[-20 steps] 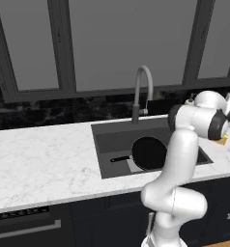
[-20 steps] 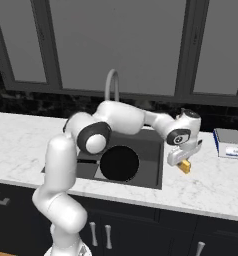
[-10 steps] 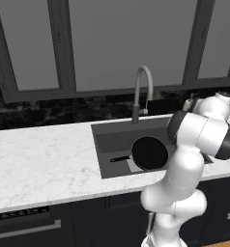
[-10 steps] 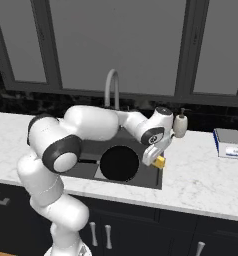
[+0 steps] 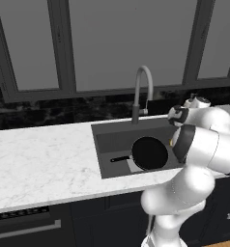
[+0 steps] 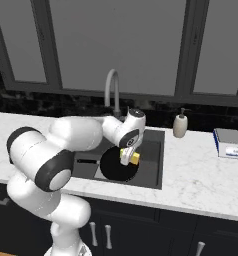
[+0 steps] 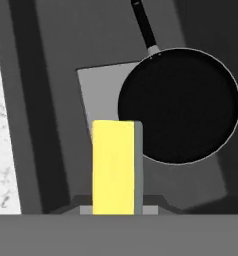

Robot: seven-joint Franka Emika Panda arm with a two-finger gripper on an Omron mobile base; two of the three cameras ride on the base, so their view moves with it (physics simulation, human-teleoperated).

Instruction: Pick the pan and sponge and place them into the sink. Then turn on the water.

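The black pan (image 5: 150, 153) lies flat in the dark grey sink (image 5: 118, 139), its thin handle pointing left. In the right base view my gripper (image 6: 127, 156) hangs over the sink (image 6: 153, 150), above the right side of the pan (image 6: 116, 169), shut on the yellow sponge (image 6: 133, 158). The hand view looks down along the sponge (image 7: 116, 167), yellow with a grey edge, held between the fingers. Below it lie the pan (image 7: 181, 105) and the lighter grey bottom plate (image 7: 98, 95). The arched grey faucet (image 5: 141, 87) stands behind the basin; no water runs.
A white soap pump bottle (image 6: 179, 125) stands on the marble counter right of the sink. Further right lies a blue-and-white flat stack (image 6: 229, 144). Dark windows and a black backsplash run behind the counter. White marble counter (image 5: 39, 164) stretches left of the basin.
The arm has swung left from the counter right of the sink, carrying the sponge over the rim to above the pan. The pan has stayed put.
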